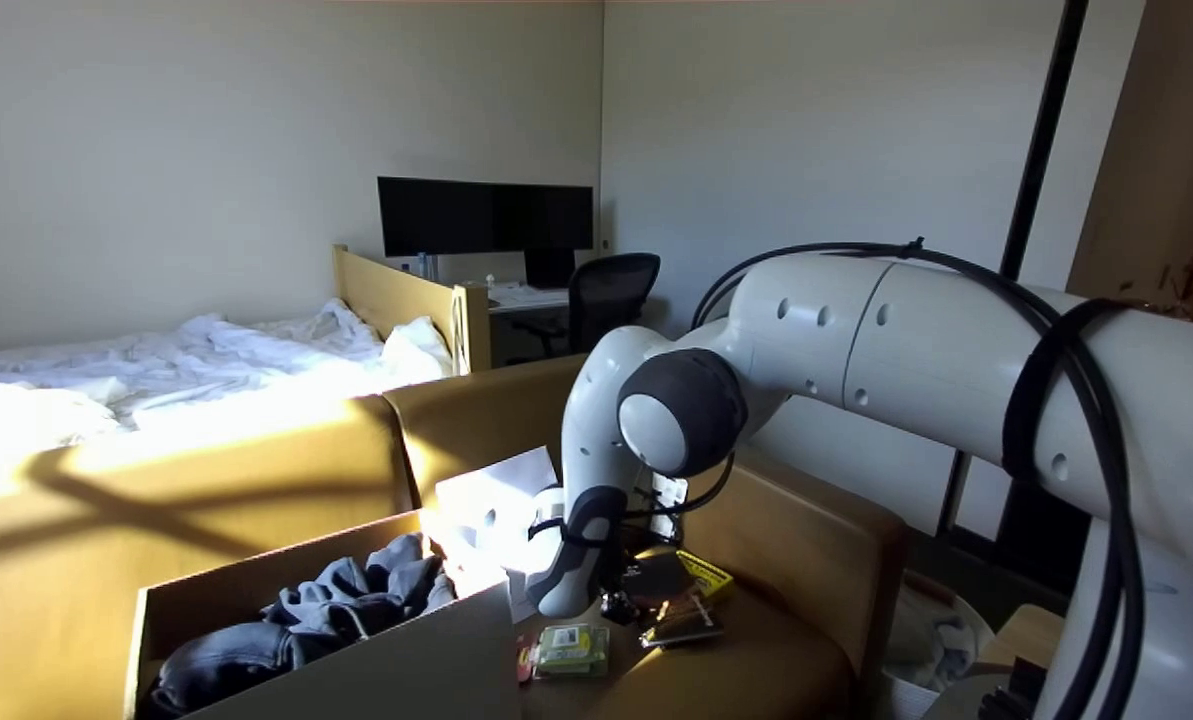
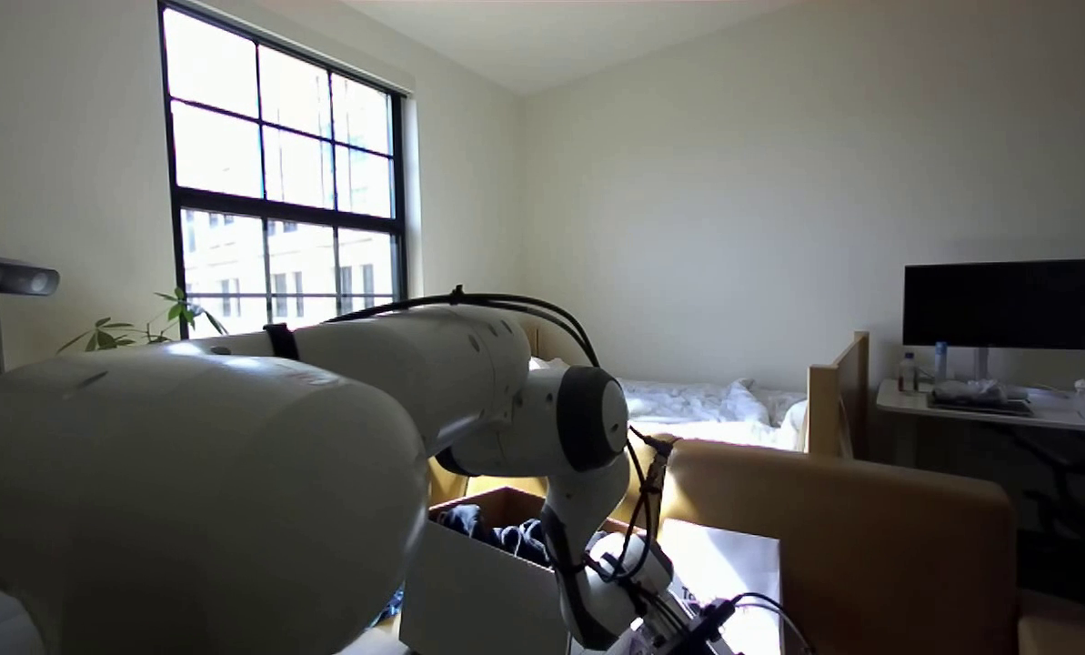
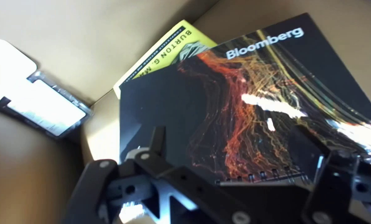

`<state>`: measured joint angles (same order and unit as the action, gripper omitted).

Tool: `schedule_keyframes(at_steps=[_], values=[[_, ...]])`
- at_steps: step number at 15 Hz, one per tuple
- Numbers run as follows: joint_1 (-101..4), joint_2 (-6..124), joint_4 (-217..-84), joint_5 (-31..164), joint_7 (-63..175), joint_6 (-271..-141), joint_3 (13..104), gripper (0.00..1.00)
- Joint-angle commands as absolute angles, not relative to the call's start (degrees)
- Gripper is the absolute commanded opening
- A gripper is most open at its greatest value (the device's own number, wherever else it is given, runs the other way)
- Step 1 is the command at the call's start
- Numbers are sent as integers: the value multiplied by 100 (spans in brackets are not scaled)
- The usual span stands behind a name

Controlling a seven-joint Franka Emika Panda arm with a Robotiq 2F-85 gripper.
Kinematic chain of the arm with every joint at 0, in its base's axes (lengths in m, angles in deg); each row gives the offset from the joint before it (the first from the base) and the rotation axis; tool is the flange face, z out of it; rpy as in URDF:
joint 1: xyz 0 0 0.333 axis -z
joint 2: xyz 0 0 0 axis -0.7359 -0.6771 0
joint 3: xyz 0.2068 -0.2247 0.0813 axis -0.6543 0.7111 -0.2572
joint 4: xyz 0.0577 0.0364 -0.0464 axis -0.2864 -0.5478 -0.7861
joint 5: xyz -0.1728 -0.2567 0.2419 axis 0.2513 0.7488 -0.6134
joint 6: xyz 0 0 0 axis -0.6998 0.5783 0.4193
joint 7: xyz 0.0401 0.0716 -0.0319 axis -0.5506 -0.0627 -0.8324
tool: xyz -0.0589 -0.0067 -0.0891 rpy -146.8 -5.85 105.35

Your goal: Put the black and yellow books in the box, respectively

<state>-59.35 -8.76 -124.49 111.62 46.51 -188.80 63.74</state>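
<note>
While sunlit; black book just beyond gripper

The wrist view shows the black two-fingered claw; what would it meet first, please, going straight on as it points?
Probably the flat black spiral-bound Bloomberg book, lying beyond the open claw; how far ahead is unclear.

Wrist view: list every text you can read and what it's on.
"Bloomberg": black book.
"BURTON G. MA", the rest covered: yellow book.
Smaller line on the yellow book: blurred, possibly "COMPLETELY REVISED".
Package: fine print too small to read.
</note>
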Motion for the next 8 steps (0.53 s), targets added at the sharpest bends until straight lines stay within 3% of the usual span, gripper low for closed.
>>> schedule_keyframes(at_steps=[1, 8], values=[[-5992, -633, -12348, 11244, 4679, -19104, 6403, 100], [-5883, -483, -12616, 11342, 4044, -19629, 6268, 100]])
